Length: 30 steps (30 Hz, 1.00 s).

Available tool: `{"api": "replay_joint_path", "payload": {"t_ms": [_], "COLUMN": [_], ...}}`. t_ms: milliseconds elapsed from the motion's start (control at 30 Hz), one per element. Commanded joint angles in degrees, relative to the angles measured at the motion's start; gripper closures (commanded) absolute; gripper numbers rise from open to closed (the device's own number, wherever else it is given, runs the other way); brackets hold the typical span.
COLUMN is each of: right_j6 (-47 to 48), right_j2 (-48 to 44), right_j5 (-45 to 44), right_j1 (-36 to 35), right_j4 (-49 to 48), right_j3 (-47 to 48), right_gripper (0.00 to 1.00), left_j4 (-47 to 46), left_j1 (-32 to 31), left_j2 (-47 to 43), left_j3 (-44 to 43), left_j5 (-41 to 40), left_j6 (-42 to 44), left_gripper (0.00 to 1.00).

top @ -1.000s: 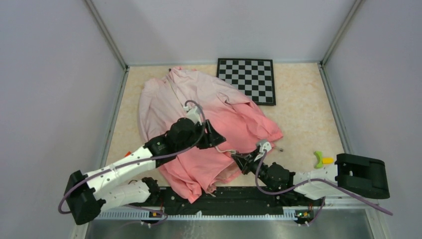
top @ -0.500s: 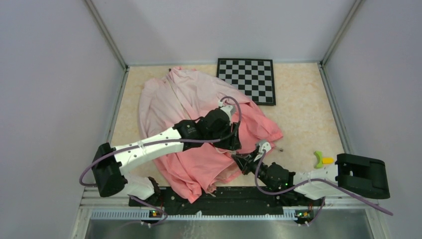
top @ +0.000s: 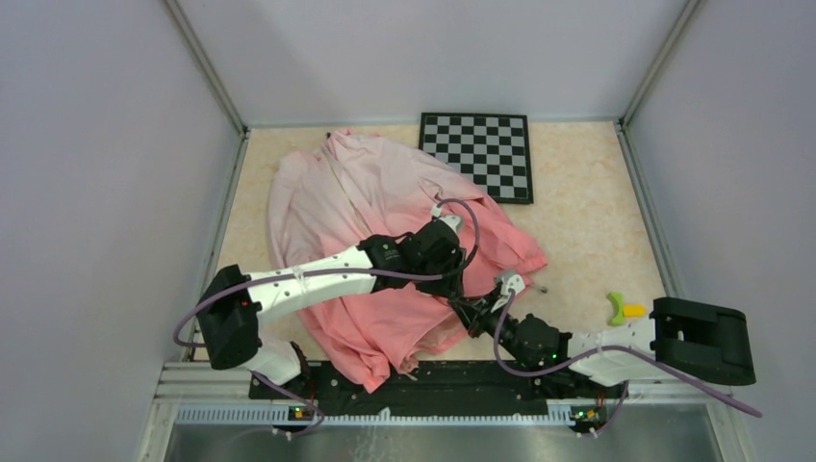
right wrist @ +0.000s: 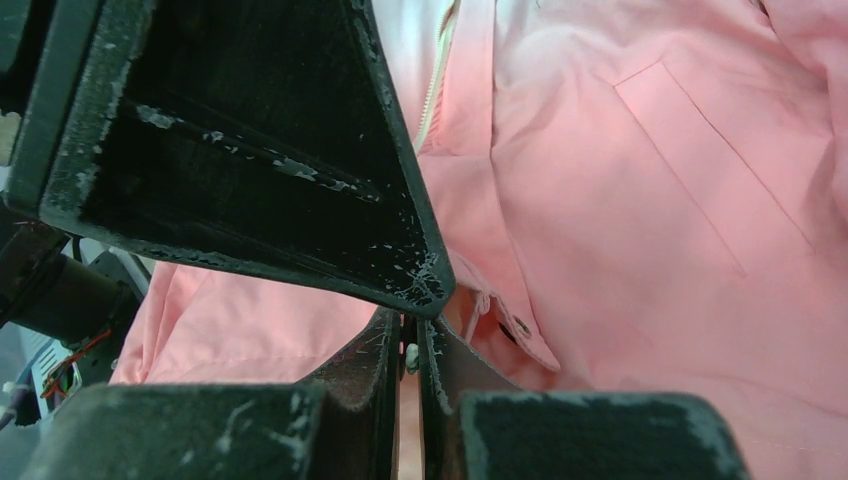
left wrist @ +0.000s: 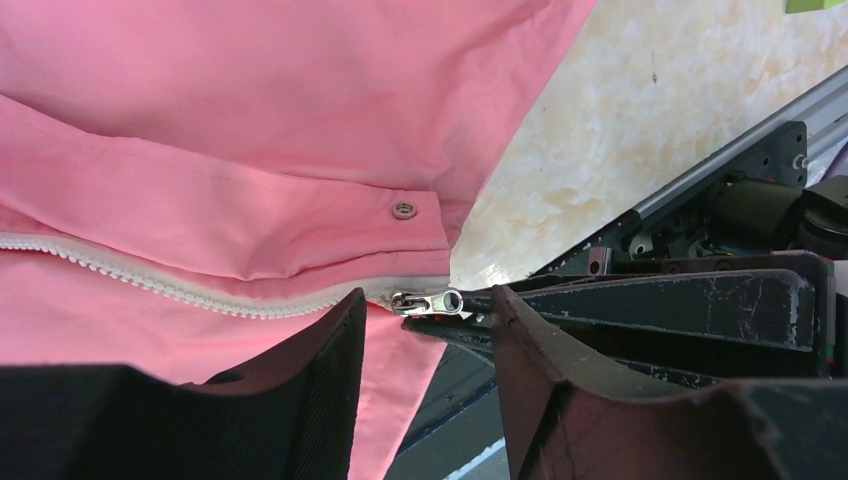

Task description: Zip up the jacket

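The jacket [top: 366, 192] lies spread on the table, pale pink at the far collar and coral at the near hem. My left gripper [top: 454, 286] is over the hem, and in the left wrist view it [left wrist: 427, 300] is open with the metal zipper slider [left wrist: 425, 300] between its fingertips, untouched. White zipper teeth [left wrist: 150, 285] run left from the slider. My right gripper [top: 469, 310] is just beyond it. In the right wrist view it [right wrist: 405, 345] is shut on the jacket's bottom zipper end [right wrist: 408, 358].
A checkerboard [top: 481, 154] lies at the back right, under the jacket's edge. A small yellow and green object [top: 621, 308] sits at the right near the right arm's base. Walls close three sides. A metal rail [top: 433, 412] runs along the near edge.
My left arm has swung to the right across the jacket and come down to the hem beside the right gripper. The right arm has not moved.
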<state>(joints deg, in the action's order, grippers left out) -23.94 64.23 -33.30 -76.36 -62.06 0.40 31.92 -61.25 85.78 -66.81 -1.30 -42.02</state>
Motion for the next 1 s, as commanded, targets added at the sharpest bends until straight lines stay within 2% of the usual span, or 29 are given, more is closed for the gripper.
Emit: {"api": "replay_joint_path", "payload": {"t_ms": [0, 300, 700, 967], "right_j6": [1.0, 0.5, 0.0, 0.2], "right_j2": [-0.3, -0.7, -0.9, -0.8], "right_j5": [-0.3, -0.6, -0.6, -0.4], "right_j1": [0.0, 0.0, 0.0, 0.0], "right_j4": [-1.7, -1.7, -1.2, -0.9], "right_j3": [-4.8, -5.2, -5.3, -5.0], "right_gripper": [1.0, 1.0, 1.0, 1.0], "left_j4": [-1.3, -0.1, 2.5, 2.3], "left_j1": [-0.4, -1.3, -1.8, -1.8], "left_j2": [1.0, 1.9, -2.0, -3.1], "left_j3": [-2.2, -3.1, -0.6, 0.3], "left_j5": [-2.1, -4.0, -8.4, -7.8], "left_j6": [0.3, 1.1, 0.8, 0.1], "left_gripper": [0.47, 0.54, 0.58, 0.6]}}
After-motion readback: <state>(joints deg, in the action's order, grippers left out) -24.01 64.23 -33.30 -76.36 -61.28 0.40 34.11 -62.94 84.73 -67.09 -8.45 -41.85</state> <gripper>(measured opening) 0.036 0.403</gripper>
